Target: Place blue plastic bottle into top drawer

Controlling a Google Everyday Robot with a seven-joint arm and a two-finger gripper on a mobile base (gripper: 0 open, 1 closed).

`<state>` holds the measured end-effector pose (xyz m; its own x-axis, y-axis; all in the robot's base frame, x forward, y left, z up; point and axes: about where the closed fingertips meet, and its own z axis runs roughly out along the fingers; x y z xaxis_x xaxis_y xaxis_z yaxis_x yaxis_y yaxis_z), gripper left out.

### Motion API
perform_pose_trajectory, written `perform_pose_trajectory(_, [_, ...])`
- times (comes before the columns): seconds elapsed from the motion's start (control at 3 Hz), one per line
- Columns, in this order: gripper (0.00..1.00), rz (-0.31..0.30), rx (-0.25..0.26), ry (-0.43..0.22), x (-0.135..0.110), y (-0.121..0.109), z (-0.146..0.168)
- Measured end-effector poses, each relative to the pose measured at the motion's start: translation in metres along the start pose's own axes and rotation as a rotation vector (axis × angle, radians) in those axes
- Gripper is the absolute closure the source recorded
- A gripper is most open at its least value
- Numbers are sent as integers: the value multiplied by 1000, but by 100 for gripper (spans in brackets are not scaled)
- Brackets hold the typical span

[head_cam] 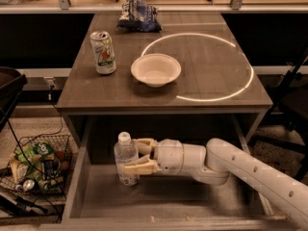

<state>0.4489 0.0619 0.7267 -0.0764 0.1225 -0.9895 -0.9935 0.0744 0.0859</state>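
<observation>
White two-finger gripper (134, 155) is clamping the clear blue plastic bottle (124, 150), which is standing upright at the left of the wide grey top drawer (192, 198), base near its floor.

The rectangular grey wood-look table (216, 95) stands centrally on a pale speckled floor (31, 129). A bright ring of light (250, 76) falls on the tabletop. A light wooden counter (183, 6) with metal posts runs behind. A black wire basket (62, 143) sits at floor level, left. The gripper (134, 156) is below the tabletop, clasping the blue plastic bottle (122, 155).
</observation>
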Motion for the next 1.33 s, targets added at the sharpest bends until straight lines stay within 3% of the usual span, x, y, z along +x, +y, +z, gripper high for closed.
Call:
perform_pose_trajectory(1.0, [100,-1,21,21,37,-22,-11])
perform_pose_trajectory(1.33, [85,-1,21,21,35,-22,-11])
